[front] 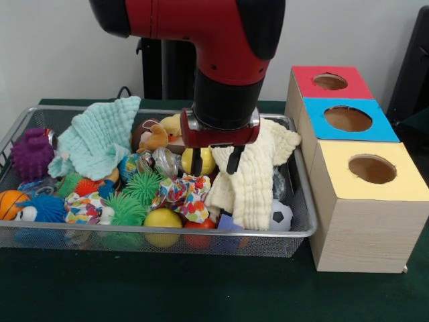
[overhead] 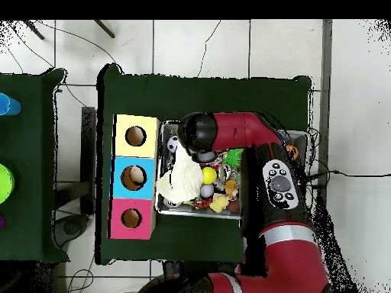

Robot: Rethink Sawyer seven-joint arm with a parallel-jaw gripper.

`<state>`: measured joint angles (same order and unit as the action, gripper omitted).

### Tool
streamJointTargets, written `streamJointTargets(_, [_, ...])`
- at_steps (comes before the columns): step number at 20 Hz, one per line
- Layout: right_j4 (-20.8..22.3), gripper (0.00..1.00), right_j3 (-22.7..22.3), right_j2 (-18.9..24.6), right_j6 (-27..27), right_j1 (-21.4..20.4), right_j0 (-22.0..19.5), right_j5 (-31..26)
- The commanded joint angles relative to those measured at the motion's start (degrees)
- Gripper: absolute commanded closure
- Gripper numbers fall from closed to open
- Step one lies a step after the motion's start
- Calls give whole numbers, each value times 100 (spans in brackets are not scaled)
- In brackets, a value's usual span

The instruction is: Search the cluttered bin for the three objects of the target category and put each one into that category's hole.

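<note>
I see the counter (front: 201, 295) carrying the wire bin (front: 305, 231) beside the three-hole box (front: 362, 221), its red hole (front: 372, 169) nearest me. My end effector (front: 216, 161) hangs over the bin's middle, fingers spread and empty, just above a yellow ball (front: 206, 161), which I judge a likely target: light, smooth, apt to roll, best pinched across its widest part. The cream cloth (front: 251, 181) crowds its left side; a patterned cloth (front: 181, 194) and spiky green ball (front: 143, 186) lie close.
</note>
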<state>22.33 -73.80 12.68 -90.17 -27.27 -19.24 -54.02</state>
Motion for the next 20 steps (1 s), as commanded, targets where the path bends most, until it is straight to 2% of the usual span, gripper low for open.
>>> streamJointTargets(1, [439,0,385,-28,339,329,-197,78])
streamJointTargets(11, [648,0,551,-88,170,615,-188,49])
streamJointTargets(15, [594,0,646,-140,98,805,-159,-302])
streamJointTargets(20, [591,0,692,-230,34,926,-91,-445])
